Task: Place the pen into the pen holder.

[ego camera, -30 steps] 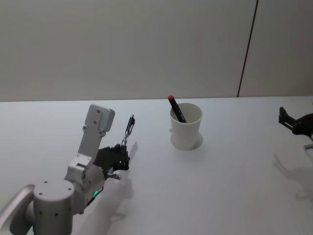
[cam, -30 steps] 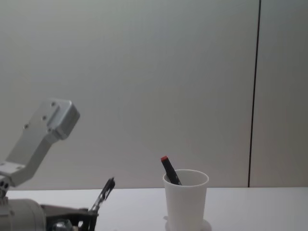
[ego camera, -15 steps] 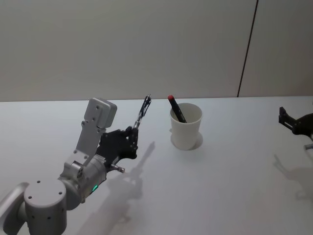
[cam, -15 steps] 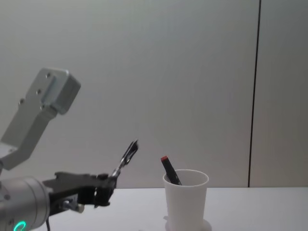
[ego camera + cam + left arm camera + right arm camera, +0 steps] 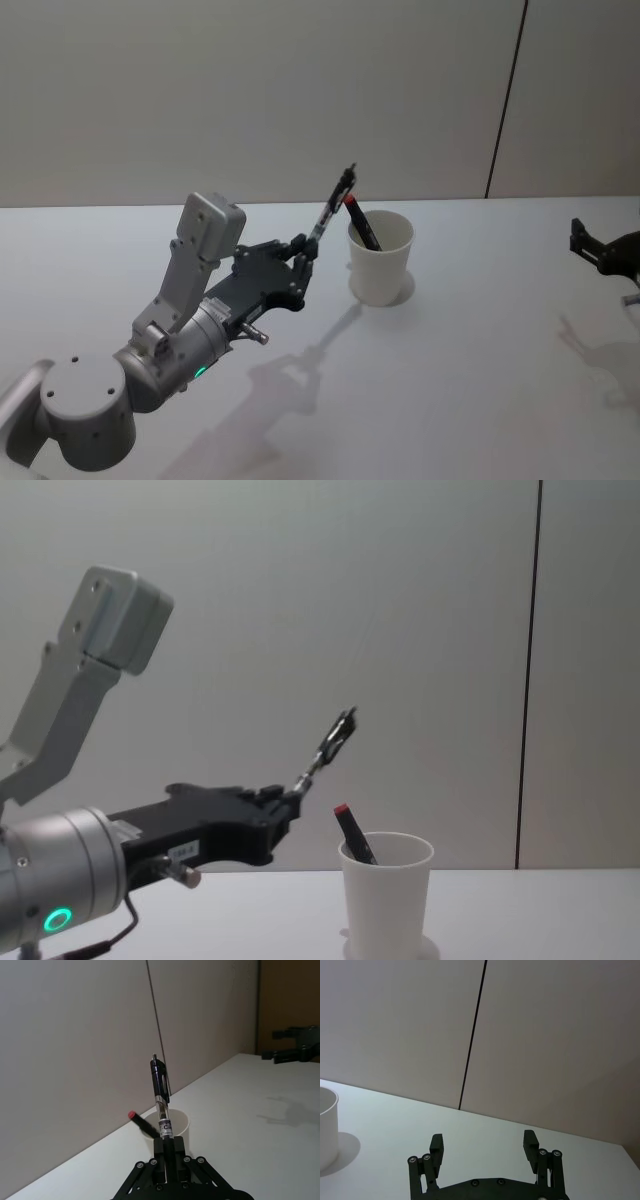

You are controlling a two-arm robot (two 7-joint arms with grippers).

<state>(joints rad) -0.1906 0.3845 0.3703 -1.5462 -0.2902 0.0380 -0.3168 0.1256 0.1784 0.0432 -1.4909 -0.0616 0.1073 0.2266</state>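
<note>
Table point(image 5: 480, 380), left gripper point(image 5: 303, 250) pinching pen point(image 5: 333, 205) slanted toward pen holder point(image 5: 381, 265), right gripper point(image 5: 483, 1142) fingers point(image 5: 529, 1141) spread

Across the foreground, a white matte table point(image 5: 470, 410), meeting a pale grey wall point(image 5: 200, 90) along a straight far edge. Toward the right of that wall, a thin dark seam point(image 5: 506, 100) running top to bottom, slightly slanted from the head camera, upright from the chest. Near the table's far middle, a black marker point(image 5: 358, 218) with a red cap, tilted, cap uppermost and leaning left. Beyond the wall's end, from the left wrist, a brown panel point(image 5: 290, 1000).
</note>
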